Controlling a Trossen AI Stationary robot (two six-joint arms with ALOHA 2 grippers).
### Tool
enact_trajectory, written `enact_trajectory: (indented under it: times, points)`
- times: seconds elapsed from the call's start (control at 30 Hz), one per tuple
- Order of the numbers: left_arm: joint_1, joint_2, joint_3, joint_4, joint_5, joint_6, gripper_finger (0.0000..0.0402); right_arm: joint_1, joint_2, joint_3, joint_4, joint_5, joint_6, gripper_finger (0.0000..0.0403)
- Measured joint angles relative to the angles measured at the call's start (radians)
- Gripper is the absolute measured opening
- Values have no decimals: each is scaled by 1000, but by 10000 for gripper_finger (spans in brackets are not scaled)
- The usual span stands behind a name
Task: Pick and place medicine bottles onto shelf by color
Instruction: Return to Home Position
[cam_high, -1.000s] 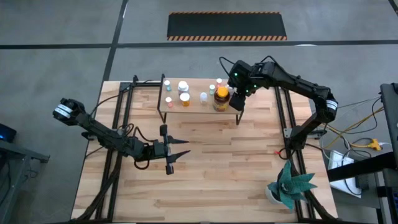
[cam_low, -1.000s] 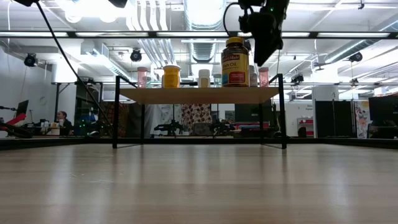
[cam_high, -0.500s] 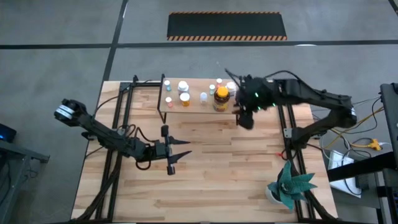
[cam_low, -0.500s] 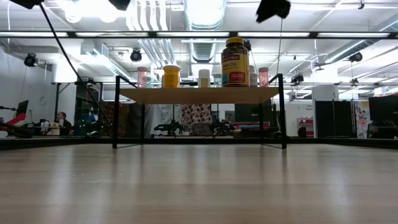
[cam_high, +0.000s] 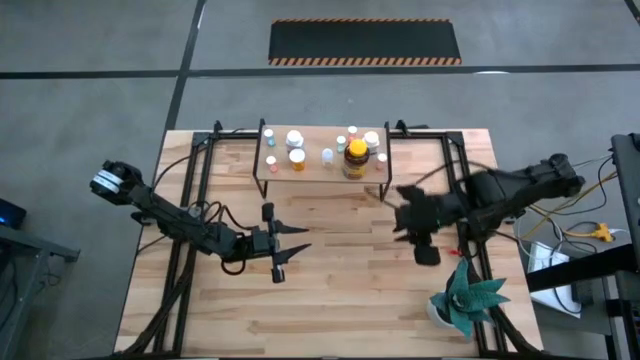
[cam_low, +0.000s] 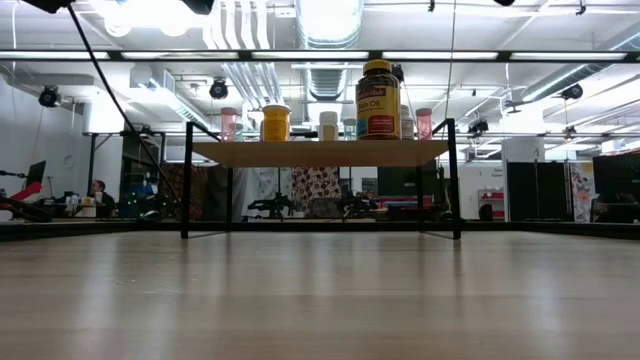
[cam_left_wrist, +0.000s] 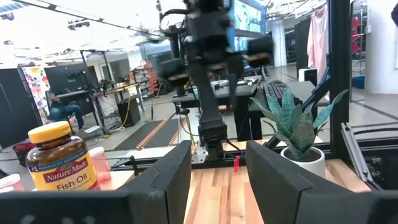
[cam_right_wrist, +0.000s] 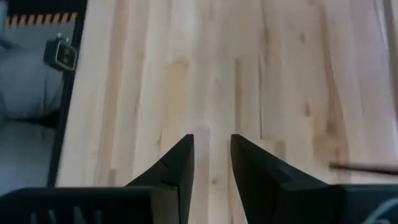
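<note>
the low rectangular light-wood shelf on thin black legs (cam_high: 312, 170) is carrying the large amber bottle with a yellow label (cam_high: 354, 158) near its right end, with the small capped medicine bottles (cam_high: 295, 139) standing around it on the board. the right tool (cam_right_wrist: 212, 140) is hanging over the wooden tabletop (cam_high: 340, 300), well in front of the shelf's right end, its fingers slightly parted and gripping nothing. the left tool (cam_left_wrist: 217, 149) is waiting in front of the shelf's left end, partly open and empty.

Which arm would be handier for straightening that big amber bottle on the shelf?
Probably the right, narrowly. The amber bottle stands at the right end of the shelf, over the half of the table where the right gripper hangs. The left gripper, open, points sideways, not at the shelf.
</note>
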Motion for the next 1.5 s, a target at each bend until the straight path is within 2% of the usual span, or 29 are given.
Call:
enact_trajectory:
  times: [0.1,0.2,0.37,0.43,0.5,0.57,0.67,0.77,0.87,1.03,1.23,1.5]
  points:
    - [0,-26,-1,-3,-3,21,136,78,-43,-118,191,76,-62,81]
    - [0,-91,2,-35,-12,70,136,96,-107,-280,468,62,-210,62]
    - [3,-274,-6,-309,-18,116,136,36,-218,-567,947,16,-516,33]
    - [6,-341,-18,-413,-18,97,136,-22,-251,-680,1144,-45,-607,25]
    - [6,-400,-41,-478,-18,71,136,-100,-275,-782,1307,-159,-672,18]
    - [6,-452,-83,-477,-18,50,136,-193,-282,-871,1470,-272,-692,12]
    - [7,-528,-154,-465,-18,-5,136,-338,-280,-960,1652,-356,-675,9]
    - [7,-585,-231,-411,-19,-33,136,-475,-285,-991,1688,-498,-637,9]
    - [7,-623,-308,-336,-21,-34,136,-569,-309,-992,1698,-613,-524,8]
    - [7,-659,-414,-198,-21,-35,136,-626,-338,-1032,1690,-725,-479,8]
    - [7,-687,-474,-148,-21,-28,136,-626,-402,-1108,1699,-729,-510,8]
    - [7,-706,-482,-149,-21,3,136,-626,-534,-1176,1708,-725,-517,8]
